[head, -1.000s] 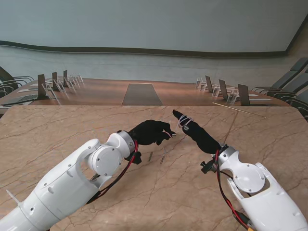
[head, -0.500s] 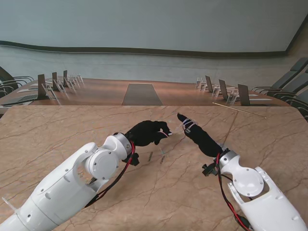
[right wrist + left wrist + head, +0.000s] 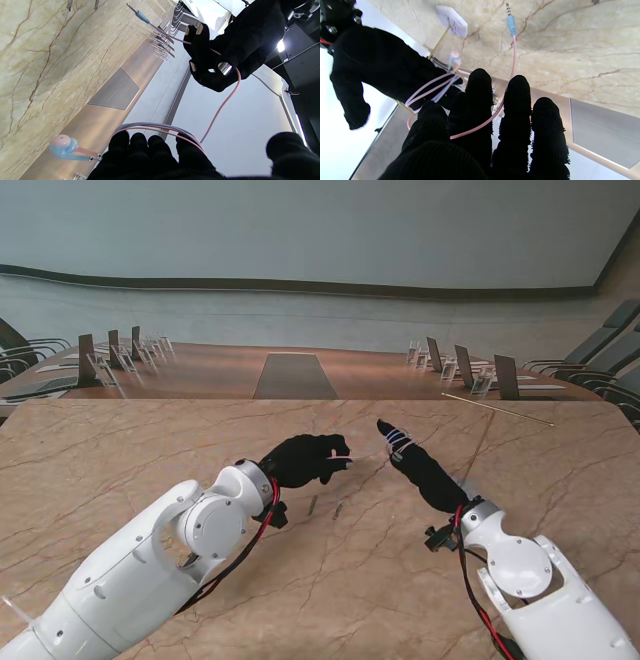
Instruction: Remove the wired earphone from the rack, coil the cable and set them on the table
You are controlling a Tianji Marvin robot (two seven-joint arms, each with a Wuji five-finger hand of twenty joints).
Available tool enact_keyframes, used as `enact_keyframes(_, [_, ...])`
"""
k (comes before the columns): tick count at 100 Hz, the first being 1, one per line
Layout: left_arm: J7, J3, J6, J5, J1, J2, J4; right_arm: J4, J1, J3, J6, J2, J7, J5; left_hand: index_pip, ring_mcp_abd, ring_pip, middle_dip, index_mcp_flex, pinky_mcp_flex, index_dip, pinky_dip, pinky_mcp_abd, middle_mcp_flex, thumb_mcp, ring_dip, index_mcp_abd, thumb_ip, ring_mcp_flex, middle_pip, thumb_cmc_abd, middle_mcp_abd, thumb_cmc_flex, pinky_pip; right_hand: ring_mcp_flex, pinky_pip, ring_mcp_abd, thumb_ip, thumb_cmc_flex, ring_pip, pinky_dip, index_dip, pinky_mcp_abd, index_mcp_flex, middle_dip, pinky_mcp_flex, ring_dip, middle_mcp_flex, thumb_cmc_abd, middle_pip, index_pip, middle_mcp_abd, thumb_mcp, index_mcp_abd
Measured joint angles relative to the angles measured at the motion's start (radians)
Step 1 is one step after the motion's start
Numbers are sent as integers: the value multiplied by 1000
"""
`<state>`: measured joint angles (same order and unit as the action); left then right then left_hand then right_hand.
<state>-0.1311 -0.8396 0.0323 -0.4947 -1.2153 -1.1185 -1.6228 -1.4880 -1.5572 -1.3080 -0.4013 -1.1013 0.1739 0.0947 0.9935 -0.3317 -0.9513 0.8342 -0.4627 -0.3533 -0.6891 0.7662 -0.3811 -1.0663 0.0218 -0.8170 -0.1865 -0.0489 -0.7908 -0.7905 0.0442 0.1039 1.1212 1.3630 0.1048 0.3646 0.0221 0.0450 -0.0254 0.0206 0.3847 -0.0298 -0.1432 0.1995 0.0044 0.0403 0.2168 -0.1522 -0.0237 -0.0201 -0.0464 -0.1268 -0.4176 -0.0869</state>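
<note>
The earphone cable (image 3: 398,442) is pale pink and lilac, and it lies in several loops around the straight fingers of my right hand (image 3: 420,465), held above the table. In the right wrist view the loops (image 3: 155,127) cross those fingers and a pink-and-blue earbud (image 3: 63,147) hangs beside them. From the coil the cable runs across to my left hand (image 3: 305,458), whose fingers pinch it. In the left wrist view the pink cable (image 3: 480,126) passes between my fingers and ends in a blue jack plug (image 3: 511,22) dangling free over the marble.
A thin gold rack stands on the marble table (image 3: 150,450) at the right; the left wrist view shows it with a white base (image 3: 451,21). Beyond the far edge stand another long table and rows of chairs.
My right hand has drifted right and a little nearer to me with the coil on it. The left hand has shifted slightly left, still pinching the cable.
</note>
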Motion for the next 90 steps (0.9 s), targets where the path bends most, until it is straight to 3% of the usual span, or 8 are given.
enact_keyframes(28, [-34,93,12,63,57,4,24,2,39,27,5,3,37,-35,0,6,10,0,0,10,-11,-10,9,9,0,0,10,0,0,-9,0,0,0,0,0,0,0,0,6,-9,1,0,0,0,0,0,0,0,0,-9,0,0,0,0])
enact_keyframes(90, [-44,230,83,154,151,-42,151,-138,35,46,-6,42,193,-90,0,7,38,0,0,64,-12,-13,24,42,0,0,28,0,54,-8,0,2,0,-29,0,-1,0,0,6,28,11,10,0,0,35,-11,8,0,0,33,0,-5,0,23])
